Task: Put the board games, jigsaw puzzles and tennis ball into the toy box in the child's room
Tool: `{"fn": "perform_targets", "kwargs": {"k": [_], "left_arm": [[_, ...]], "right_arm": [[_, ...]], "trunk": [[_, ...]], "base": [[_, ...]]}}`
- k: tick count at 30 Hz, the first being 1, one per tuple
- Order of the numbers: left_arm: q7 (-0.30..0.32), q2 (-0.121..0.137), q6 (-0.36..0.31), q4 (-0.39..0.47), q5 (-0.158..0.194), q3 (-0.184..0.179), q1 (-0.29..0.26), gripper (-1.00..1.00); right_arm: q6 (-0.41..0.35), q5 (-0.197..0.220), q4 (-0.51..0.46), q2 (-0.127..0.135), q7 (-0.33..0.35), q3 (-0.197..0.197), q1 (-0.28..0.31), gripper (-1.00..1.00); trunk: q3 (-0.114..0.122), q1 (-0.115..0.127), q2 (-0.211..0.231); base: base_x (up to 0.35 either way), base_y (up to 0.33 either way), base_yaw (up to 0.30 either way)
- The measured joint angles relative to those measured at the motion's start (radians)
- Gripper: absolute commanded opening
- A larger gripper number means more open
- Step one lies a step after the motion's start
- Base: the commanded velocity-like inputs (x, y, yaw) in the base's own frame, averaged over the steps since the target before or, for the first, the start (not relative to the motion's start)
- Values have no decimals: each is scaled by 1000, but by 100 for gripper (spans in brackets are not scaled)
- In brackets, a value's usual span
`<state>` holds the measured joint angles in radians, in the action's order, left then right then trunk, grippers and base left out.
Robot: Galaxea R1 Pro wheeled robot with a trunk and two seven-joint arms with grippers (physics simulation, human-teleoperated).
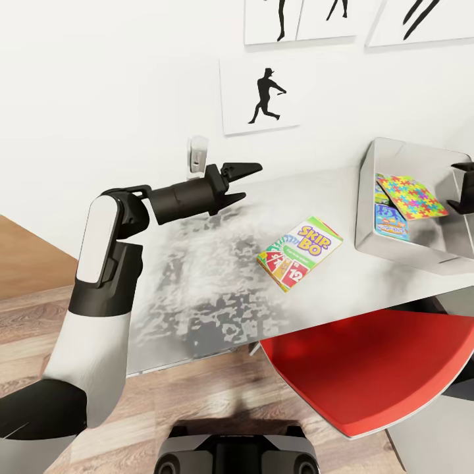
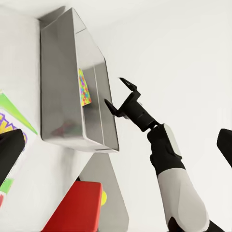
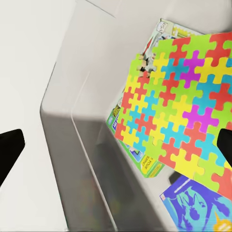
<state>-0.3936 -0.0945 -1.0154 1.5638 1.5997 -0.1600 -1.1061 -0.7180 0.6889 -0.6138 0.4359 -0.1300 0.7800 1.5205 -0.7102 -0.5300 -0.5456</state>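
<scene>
The Skip-Bo box [image 1: 300,253] lies on the table [image 1: 197,276]; a jigsaw puzzle [image 1: 413,196] rests in the toy box [image 1: 401,155]. Left pincer [image 1: 245,181] and right pincer [image 2: 117,96] both hang spread, empty.

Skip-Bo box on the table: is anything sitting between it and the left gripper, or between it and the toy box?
Nothing visible blocks either path. The left gripper hangs open above bare table, with the Skip-Bo box lying alone. Only the toy box near wall must be cleared; a jigsaw puzzle lies inside.
</scene>
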Motion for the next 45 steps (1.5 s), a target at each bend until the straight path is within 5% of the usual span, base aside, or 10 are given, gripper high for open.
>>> {"fn": "perform_targets", "kwargs": {"k": [11, 15, 20, 32, 40, 45], "left_arm": [[-139, -1, 2, 17, 2, -41, 34, 100], [-157, 0, 2, 20, 4, -46, 50, 100], [-164, 0, 3, 29, 4, -50, 74, 100], [-150, 2, 7, 39, 3, -52, 109, 100], [-148, 2, 8, 40, 3, -54, 117, 100], [-147, 2, 9, 40, 3, -54, 119, 100]], "right_arm": [[-263, 0, -110, 43, 18, -11, -40, 100], [-305, 0, -168, 50, 33, -15, -76, 100], [-325, 5, -276, 57, 78, -22, -169, 100], [-324, 16, -678, 103, 358, -28, -560, 100], [-325, 16, -814, 119, 451, -20, -733, 100], [-325, 15, -850, 123, 479, -18, -783, 100]], "trunk": [[0, 0, 0], [0, 0, 0], [0, 0, 0], [-2, 0, 0], [-3, 0, 0], [-3, 0, 0]], "base": [[0, 0, 0], [0, 0, 0], [0, 0, 0], [0, 0, 0], [0, 0, 0], [0, 0, 0]]}}
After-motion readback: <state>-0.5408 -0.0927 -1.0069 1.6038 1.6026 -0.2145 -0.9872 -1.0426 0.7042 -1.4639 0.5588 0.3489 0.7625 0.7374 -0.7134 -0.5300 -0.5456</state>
